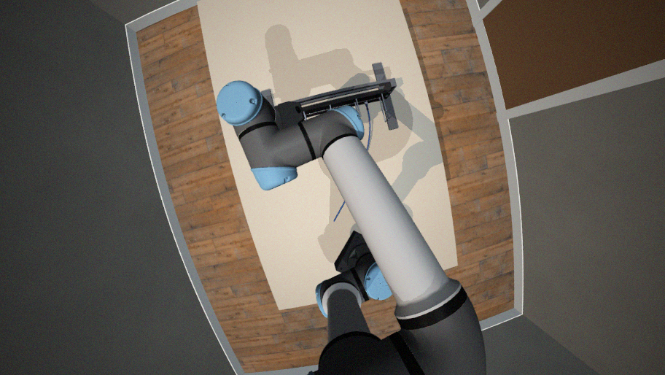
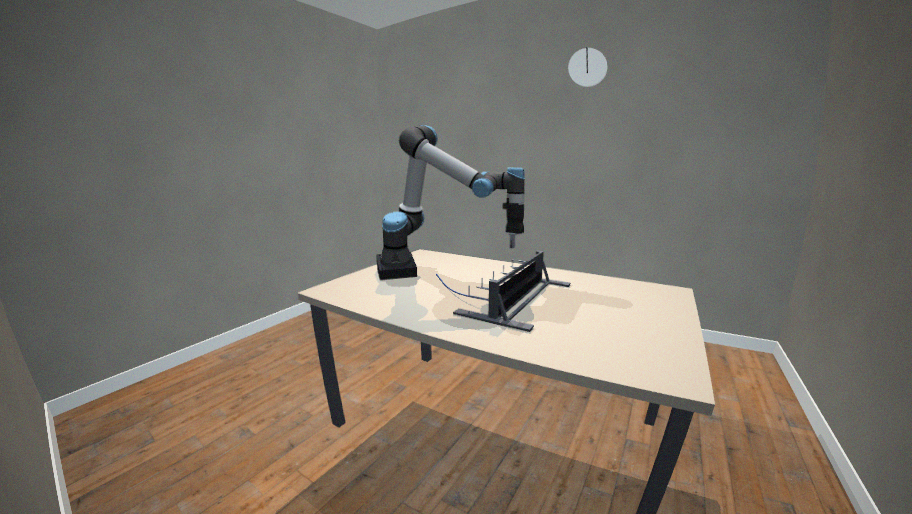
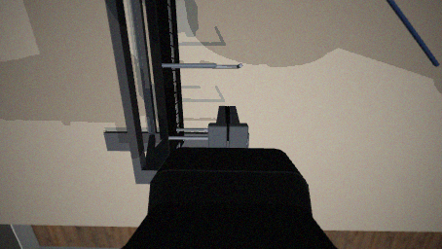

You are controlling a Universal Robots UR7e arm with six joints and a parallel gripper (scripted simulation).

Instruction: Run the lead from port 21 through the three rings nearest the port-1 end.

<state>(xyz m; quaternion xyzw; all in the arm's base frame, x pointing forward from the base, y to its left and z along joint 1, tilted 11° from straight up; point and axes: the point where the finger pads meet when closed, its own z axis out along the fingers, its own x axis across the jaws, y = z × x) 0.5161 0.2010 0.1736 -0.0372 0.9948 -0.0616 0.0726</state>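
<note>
Lead lies apart from our gripper, which is closed on nothing, above the rack's far end, inside the table's edges.

From my exterior view, plain matte grey walls meet in a corner near the top centre. A round pale wall clock with a dark hand hangs upper right. White skirting boards edge the brown wood-plank floor. I see a cream-topped rectangular table with dark legs mid-frame, its sharp-edged shadow darkening the planks at bottom centre.
</note>
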